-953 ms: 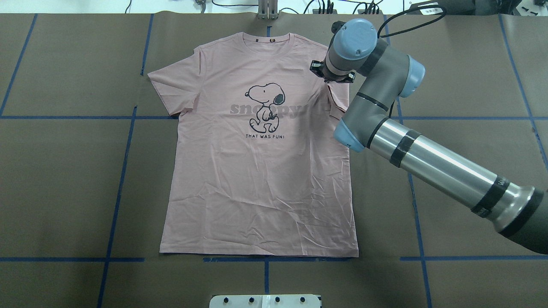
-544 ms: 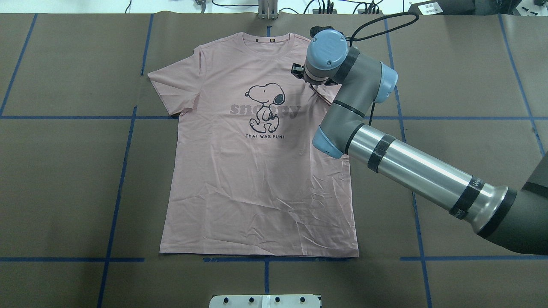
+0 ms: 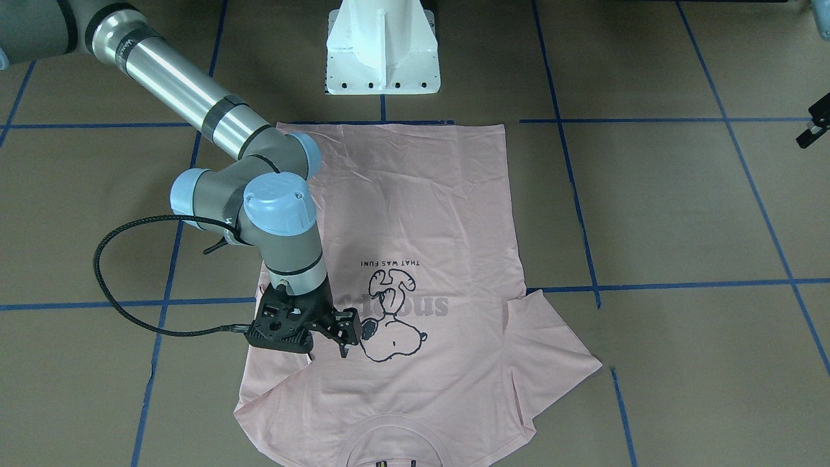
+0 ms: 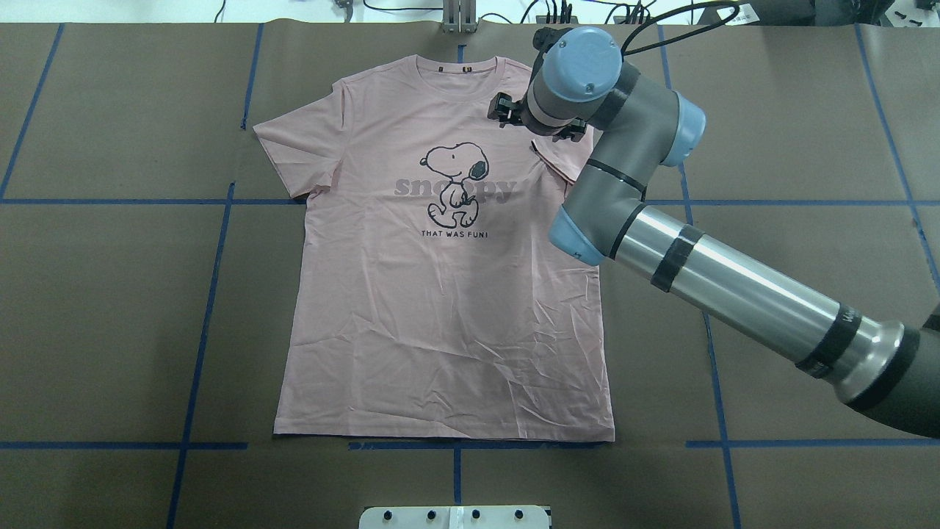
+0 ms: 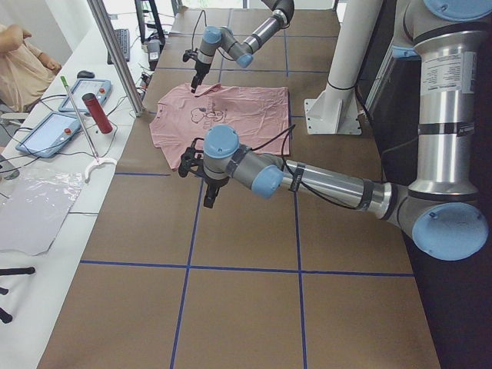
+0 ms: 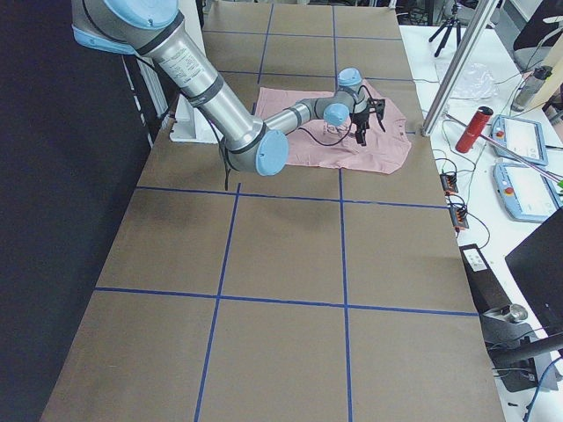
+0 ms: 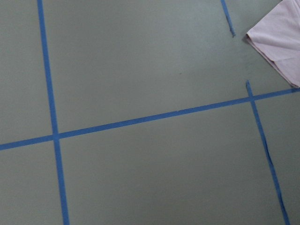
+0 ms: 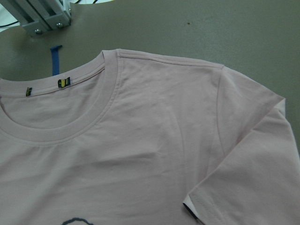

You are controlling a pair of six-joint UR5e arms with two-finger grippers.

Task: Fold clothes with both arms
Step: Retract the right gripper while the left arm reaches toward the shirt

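The pale pink T-shirt (image 4: 440,308) lies flat with the dog print up, collar at the table's far edge. The sleeve (image 4: 552,160) on my right side is folded inward over the chest, and the other sleeve (image 4: 297,147) lies spread out. My right gripper (image 3: 329,350) hovers just above the shirt beside the dog's head, fingers apart and holding nothing. In the right wrist view I see the collar and the folded sleeve (image 8: 253,178). My left gripper (image 3: 814,128) hovers open over bare table. Its wrist view catches a sleeve corner (image 7: 281,37).
Blue tape lines grid the brown table. The white pedestal (image 3: 382,45) stands at the near edge behind the hem. A black cable (image 3: 130,292) loops off my right wrist. A side bench holds tablets and a red bottle (image 5: 98,113); a person (image 5: 23,61) sits there.
My right wrist swung left across the shirt's shoulder, then eased back a little to the right and towards the collar. The folded sleeve stayed lying on the shirt.
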